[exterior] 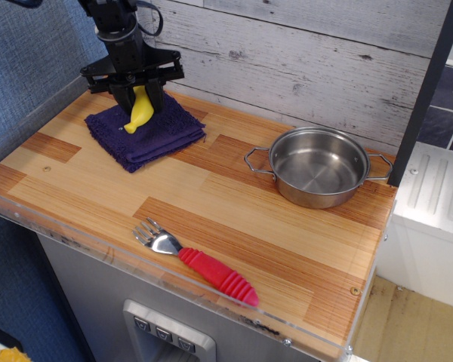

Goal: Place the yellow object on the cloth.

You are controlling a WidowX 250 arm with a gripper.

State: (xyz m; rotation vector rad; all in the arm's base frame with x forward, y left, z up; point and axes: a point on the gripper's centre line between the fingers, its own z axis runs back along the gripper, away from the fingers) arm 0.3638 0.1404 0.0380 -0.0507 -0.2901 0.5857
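Note:
The yellow toy banana (139, 111) hangs from my gripper (138, 96), which is shut on its upper end. The banana's lower tip hangs just over or on the back left part of the dark purple-blue folded cloth (155, 136); I cannot tell whether it touches. The cloth lies at the back left of the wooden counter. My arm comes down from the top left.
A steel pan (317, 166) with two handles stands at the right back. A fork with a red handle (215, 274) lies near the front edge. A whitewashed plank wall runs behind, a blue wall on the left. The wooden counter (234, 219) ends at a clear front lip.

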